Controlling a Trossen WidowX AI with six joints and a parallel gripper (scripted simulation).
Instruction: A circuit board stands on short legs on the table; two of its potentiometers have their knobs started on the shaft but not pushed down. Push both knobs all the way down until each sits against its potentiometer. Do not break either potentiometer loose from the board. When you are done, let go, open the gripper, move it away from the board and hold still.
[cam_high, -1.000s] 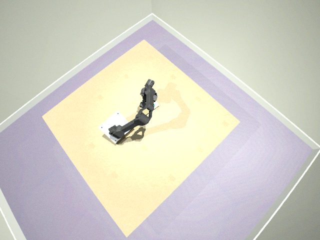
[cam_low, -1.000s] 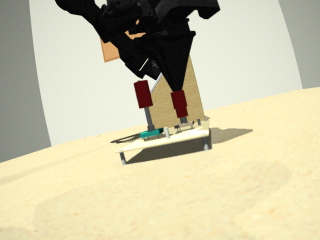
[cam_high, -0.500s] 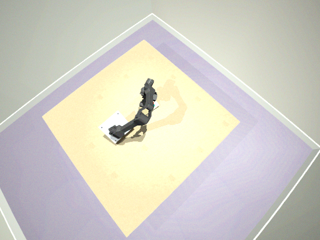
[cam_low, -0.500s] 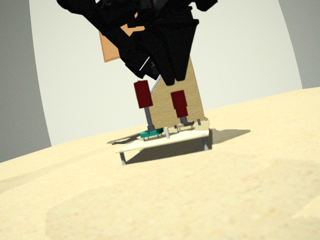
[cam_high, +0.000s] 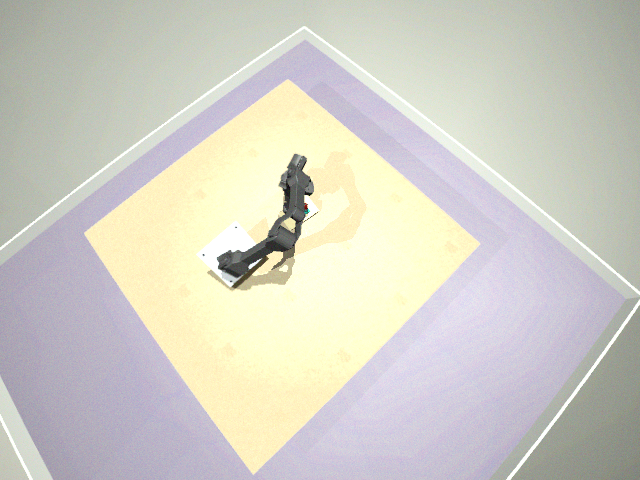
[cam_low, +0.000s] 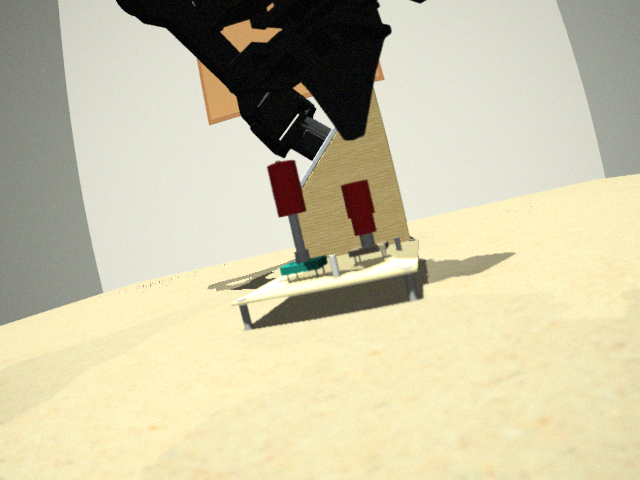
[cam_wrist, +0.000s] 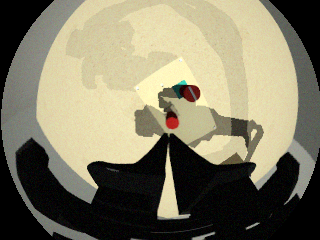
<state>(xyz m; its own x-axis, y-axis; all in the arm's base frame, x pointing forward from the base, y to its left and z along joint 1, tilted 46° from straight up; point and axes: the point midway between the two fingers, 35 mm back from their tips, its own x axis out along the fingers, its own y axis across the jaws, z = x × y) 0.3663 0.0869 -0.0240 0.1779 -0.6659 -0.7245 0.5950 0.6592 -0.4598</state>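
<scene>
The circuit board (cam_low: 289, 290) (cam_wrist: 172, 71) stands on short legs. A dark red knob (cam_low: 286, 188) (cam_wrist: 191, 93) with a slot on top stands high over the teal potentiometer (cam_low: 302, 266) (cam_wrist: 178, 90), with a long stretch of grey shaft bare below it. The other red knob (cam_low: 358, 198) (cam_wrist: 172, 123), stepped in shape, is lower, over the dark potentiometer (cam_low: 361, 252); a short grey section shows between them. Both potentiometers are on their pins. My gripper (cam_low: 354, 138) (cam_wrist: 168, 136) is shut and empty, its tips above the stepped knob with a gap between. In the top view the arm hides the tips.
The arm (cam_high: 253, 253) reaches over the board from its white base plate (cam_high: 227, 237). A small grey post (cam_low: 334, 265) stands on the board between the potentiometers and the near edge. A wooden panel (cam_low: 356, 160) shows behind the board.
</scene>
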